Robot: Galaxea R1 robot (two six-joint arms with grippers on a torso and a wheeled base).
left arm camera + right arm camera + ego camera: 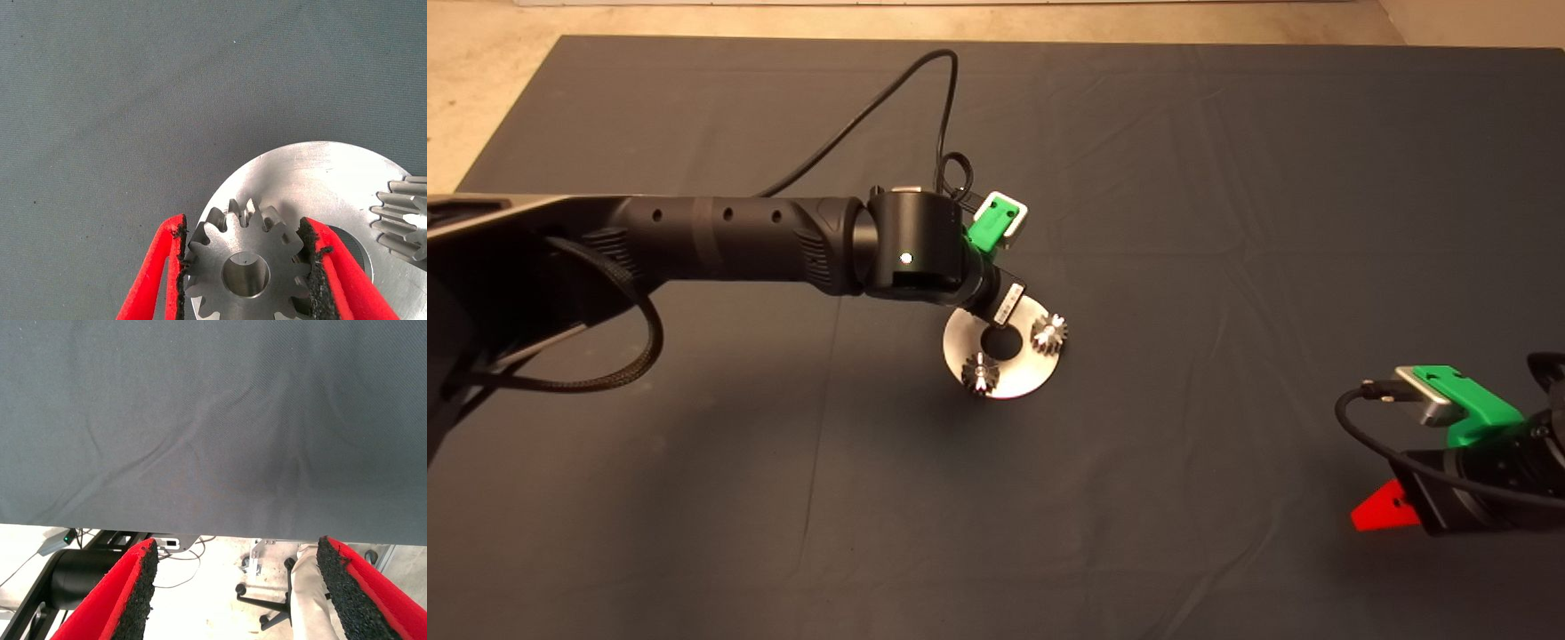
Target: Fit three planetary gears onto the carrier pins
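Two planetary gears [1049, 334] already seated on the carrier disc [1014, 378] in the head view, one at its near-left rim, one at its right rim, on either side of the central hole. Third gear [245, 270] clamped between the left gripper [245, 280] pads, tooth tips pressed into the black foam on both sides, hanging over the disc's far edge with its bore facing the wrist camera. No pin visible through that bore, so judged as not yet threaded; third pin hidden under the wrist in the head view. Remaining, by this reading: centring the bore over the last pin, lowering, letting go. Right gripper [1383, 516] parked at the mat's near-right edge, fingers [127, 597] part open and holding nothing, floor and a person's leg [310, 583] beyond.
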